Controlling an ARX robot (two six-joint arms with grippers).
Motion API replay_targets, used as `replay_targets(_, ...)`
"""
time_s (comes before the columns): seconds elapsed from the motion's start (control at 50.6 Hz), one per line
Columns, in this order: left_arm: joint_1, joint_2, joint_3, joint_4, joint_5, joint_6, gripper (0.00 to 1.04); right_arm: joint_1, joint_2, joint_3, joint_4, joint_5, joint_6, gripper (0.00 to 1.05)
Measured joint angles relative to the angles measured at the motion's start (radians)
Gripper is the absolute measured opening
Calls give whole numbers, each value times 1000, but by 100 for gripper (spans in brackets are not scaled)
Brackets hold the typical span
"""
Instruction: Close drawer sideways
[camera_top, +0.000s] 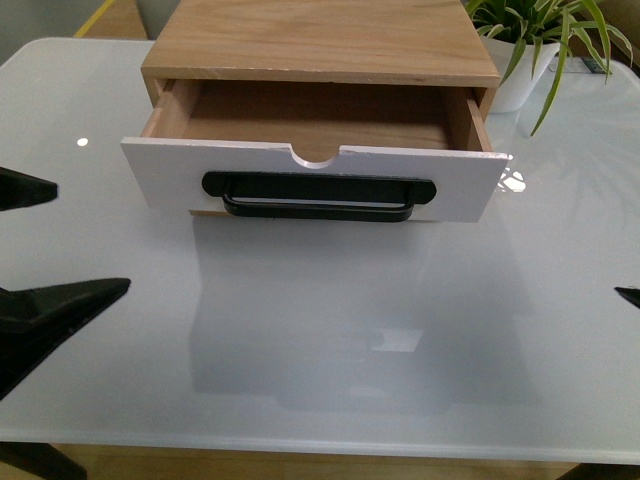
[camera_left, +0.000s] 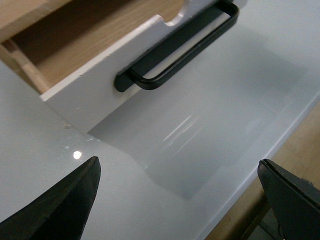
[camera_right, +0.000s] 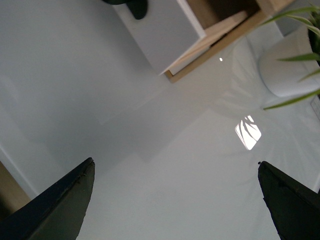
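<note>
Left gripper (camera_top: 93, 235) is hanging spread wide over the near left of the white table (camera_top: 380, 380), gripping nothing. Right gripper (camera_right: 176, 162) is gaping wide too, empty, at near right. Potted plant (camera_top: 535, 60) is standing just beside the wooden cabinet (camera_top: 320, 45), at its right rear. Drawer (camera_top: 460, 180) is sitting pulled out of that cabinet at far middle, showing white front, black bar handle (camera_top: 320, 196), semicircular notch (camera_top: 320, 155) and wooden inside. Bare glossy tabletop is lying between grippers and drawer, with the table's front edge running close under the grippers.
</note>
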Motion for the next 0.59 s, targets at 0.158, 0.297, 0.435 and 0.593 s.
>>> replay_targets(0.158,-29,102,66,-33,60,117,96,58,121,78,-19,4,-161,96)
replay_targets(0.297,-65,179,128,-50,93,232,96,109,221,138,-25,18,-274,96)
replay_targets(0.435,-87,245,178,-43,98,272,96,145,276,180,-33,22,-328,96)
replay_targets(0.593,-113,334,258,-27,103,295,96,199,333,239,-55,17,-385,96)
